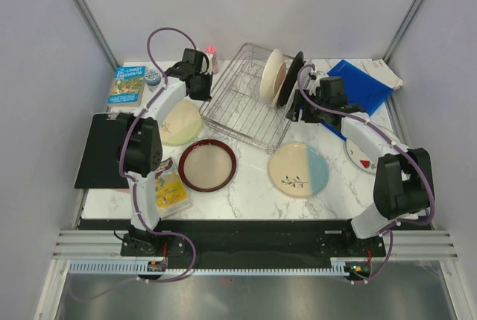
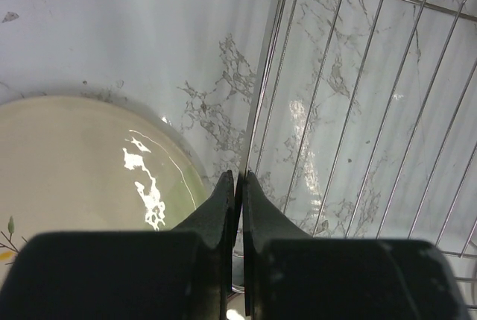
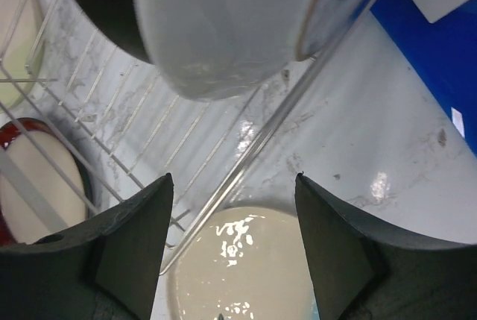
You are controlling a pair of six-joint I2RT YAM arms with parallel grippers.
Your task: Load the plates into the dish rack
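Observation:
The silver wire dish rack [image 1: 242, 104] stands at the back middle, with a plain cream plate [image 1: 273, 72] and a black plate [image 1: 293, 77] upright at its right end. My left gripper [image 1: 203, 85] is shut on the rack's left rim wire [image 2: 257, 111], its tips [image 2: 238, 180] pinching it. My right gripper [image 1: 299, 107] is open at the rack's right side; the rim wire [image 3: 283, 130] runs between its tips [image 3: 231, 186], untouched. On the table lie the pale yellow plate [image 1: 181, 122], the dark-red-rimmed plate [image 1: 207, 165], the cream-and-light-blue plate [image 1: 299, 170] and the white plate with red shapes [image 1: 363, 154], this last partly hidden by the right arm.
A blue folder [image 1: 361, 85] lies at the back right. A blue book [image 1: 128, 85] and a small tin [image 1: 153, 75] sit at the back left. A black board [image 1: 100, 148] and a yellow packet [image 1: 170, 192] lie on the left.

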